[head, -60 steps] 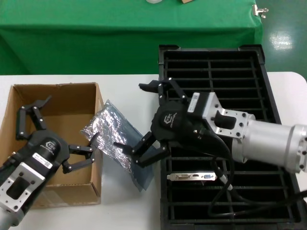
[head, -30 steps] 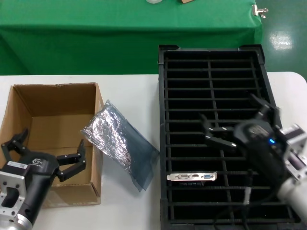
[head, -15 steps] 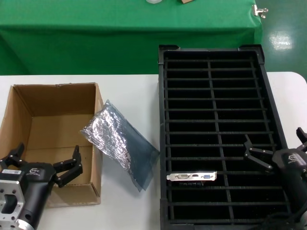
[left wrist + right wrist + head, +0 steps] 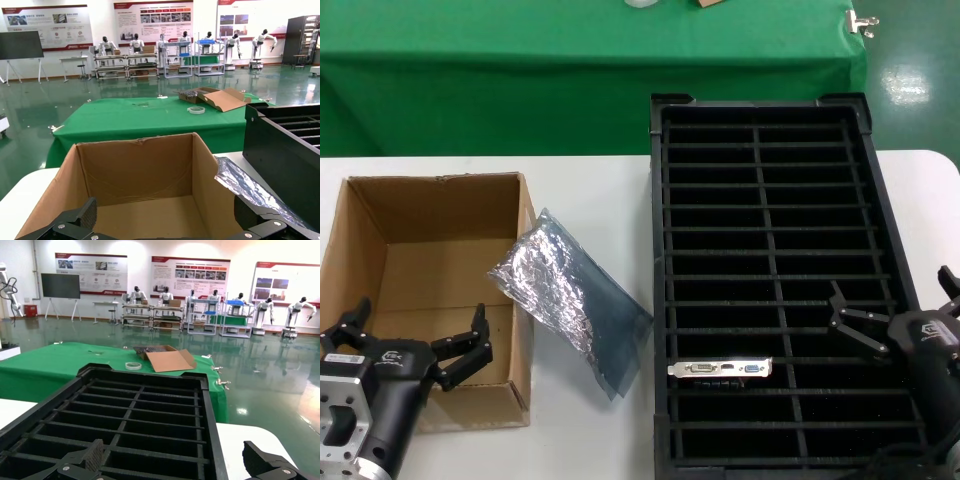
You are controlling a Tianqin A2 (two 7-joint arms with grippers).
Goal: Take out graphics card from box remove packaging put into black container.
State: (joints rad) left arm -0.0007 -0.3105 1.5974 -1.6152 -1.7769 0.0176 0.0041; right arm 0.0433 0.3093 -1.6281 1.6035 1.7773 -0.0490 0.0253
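The graphics card [image 4: 720, 369] stands on edge in a near slot of the black container's [image 4: 659, 250] left column, its silver bracket facing up. The packaging [image 4: 570, 300] lies flat and crumpled on the white table between the box [image 4: 440, 205] and the container. The box is open with nothing inside it. My left gripper [image 4: 415, 340] hangs open over the box's near edge, holding nothing; its wrist view looks into the box [image 4: 135, 170] past the packaging [image 4: 247, 184]. My right gripper [image 4: 892, 298] is open at the container's near right side, above its ribs [image 4: 145, 412].
A green-draped table [image 4: 570, 60] runs along the far side, close behind the container. The white table [image 4: 590, 430] shows bare surface in front of the packaging. The container's tall wall [image 4: 285, 150] rises beside the box.
My right arm has drawn back from the packaging to the container's near right corner. My left gripper has pulled back to the box's near edge. Both have stayed still for the last half second.
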